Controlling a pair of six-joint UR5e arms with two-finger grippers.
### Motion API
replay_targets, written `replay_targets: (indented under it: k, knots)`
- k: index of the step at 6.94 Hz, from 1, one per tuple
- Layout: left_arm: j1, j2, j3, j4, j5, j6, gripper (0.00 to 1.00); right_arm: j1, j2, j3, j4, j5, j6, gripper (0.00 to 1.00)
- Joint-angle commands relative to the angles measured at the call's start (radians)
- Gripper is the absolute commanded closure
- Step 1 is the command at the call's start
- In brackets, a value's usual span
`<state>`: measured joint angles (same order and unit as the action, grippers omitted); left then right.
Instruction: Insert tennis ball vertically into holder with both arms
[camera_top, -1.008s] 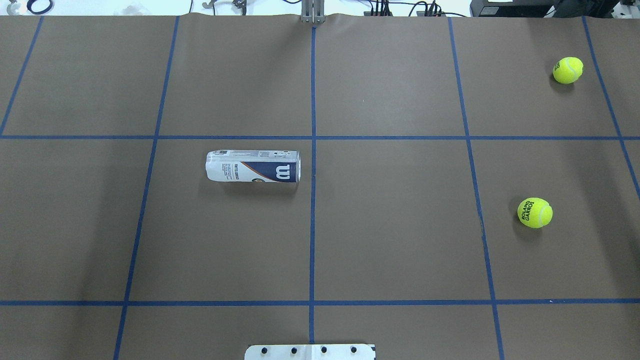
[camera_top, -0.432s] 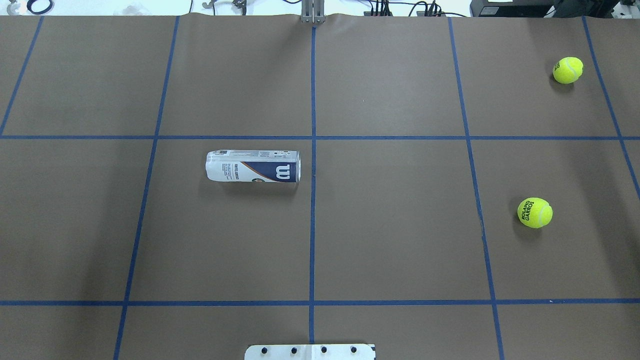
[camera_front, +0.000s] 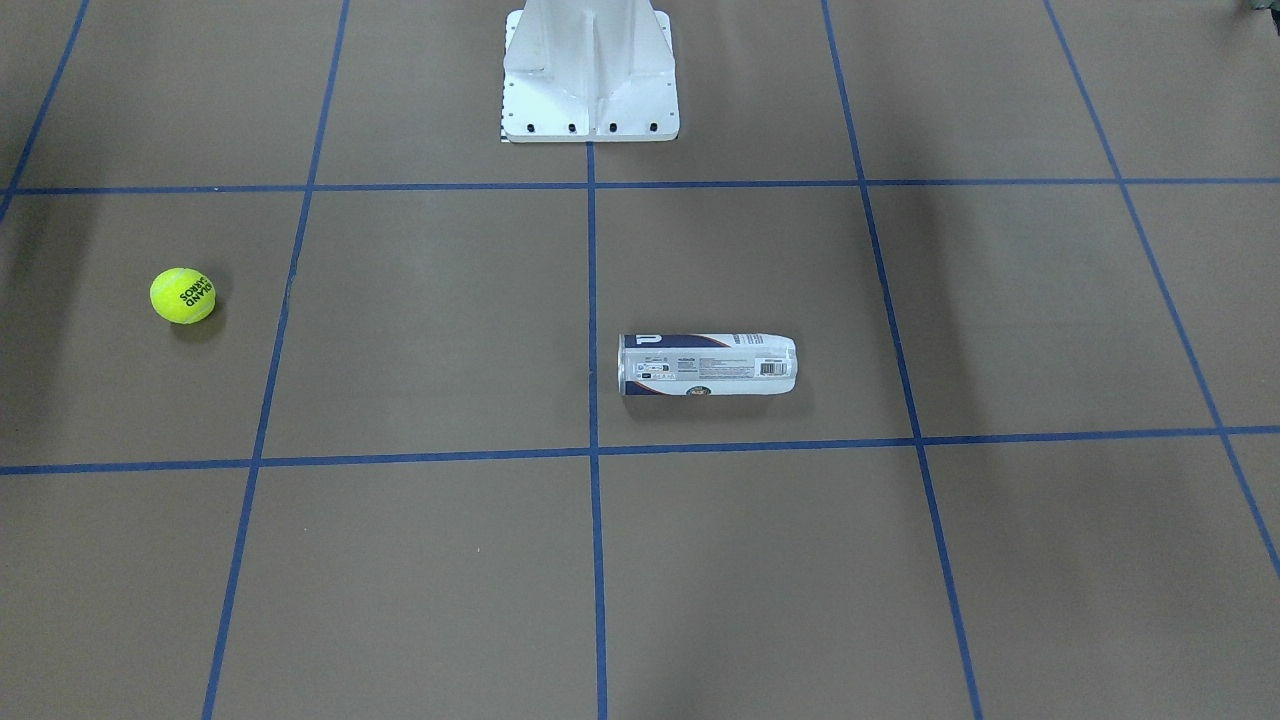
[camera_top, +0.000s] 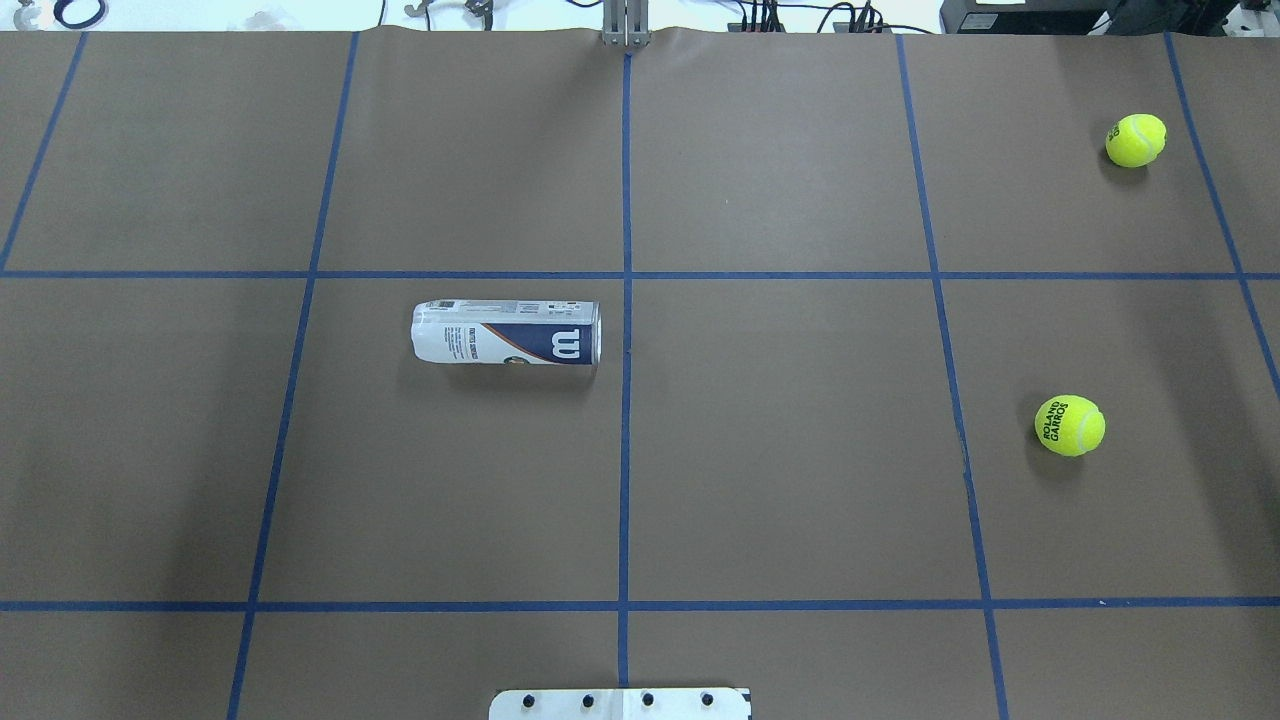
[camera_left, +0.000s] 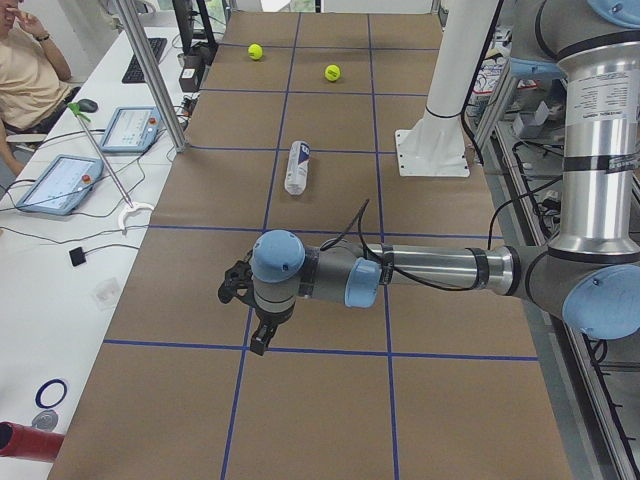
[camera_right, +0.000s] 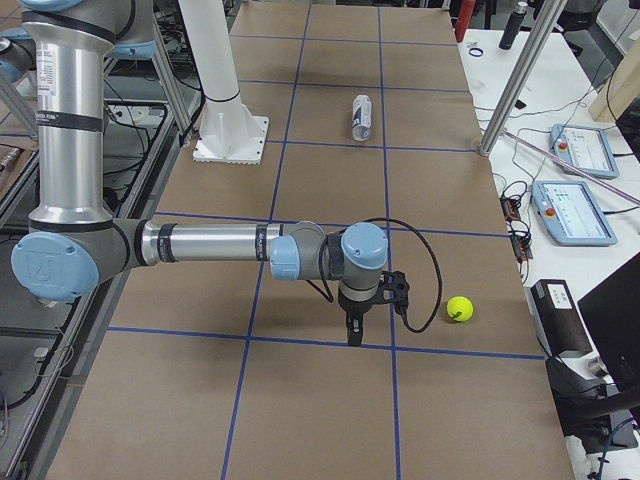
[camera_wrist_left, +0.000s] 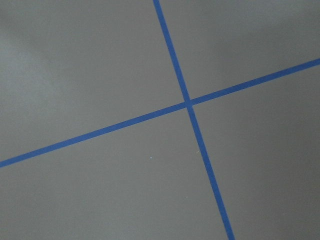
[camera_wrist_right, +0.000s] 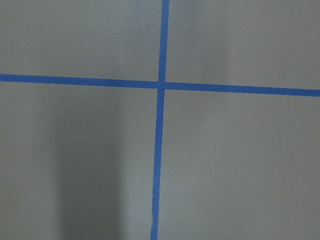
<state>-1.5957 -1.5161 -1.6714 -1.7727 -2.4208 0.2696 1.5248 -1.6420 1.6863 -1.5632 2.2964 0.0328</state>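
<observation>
Left claw (camera_left: 260, 340) and right claw (camera_right: 352, 335) are hovering over bare table (camera_top: 800, 450) — both wide open. Can (camera_top: 507, 333) is lying sideways near centre, ball (camera_top: 1070, 425) is sitting near the right claw — worth standing the can mouth-up, held steady, first.

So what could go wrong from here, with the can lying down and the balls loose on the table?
The holder lies on its side, so it may roll when nudged, and likely needs standing up first. The tennis ball sits free on the flat table; a slightly off grip could send it rolling. A second ball sits nearer the far edge and might roll off.
</observation>
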Motion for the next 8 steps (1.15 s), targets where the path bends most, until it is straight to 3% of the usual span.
replay_targets:
  k: [1, 5, 6, 8]
  knots:
    - [0.136, -0.065, -0.007, -0.216, -0.035, -0.007, 0.00, 0.000, -0.001, 0.003, 0.000, 0.002, -0.001, 0.00]
    - [0.291, -0.399, -0.007, -0.232, -0.027, -0.169, 0.00, 0.000, 0.001, 0.003, 0.000, 0.002, 0.004, 0.00]
    - [0.383, -0.471, -0.005, -0.232, -0.008, -0.178, 0.00, 0.000, 0.001, 0.003, 0.000, 0.002, 0.004, 0.00]
    - [0.610, -0.538, -0.011, -0.228, 0.168, -0.161, 0.00, 0.000, 0.001, 0.003, 0.000, 0.002, 0.006, 0.00]
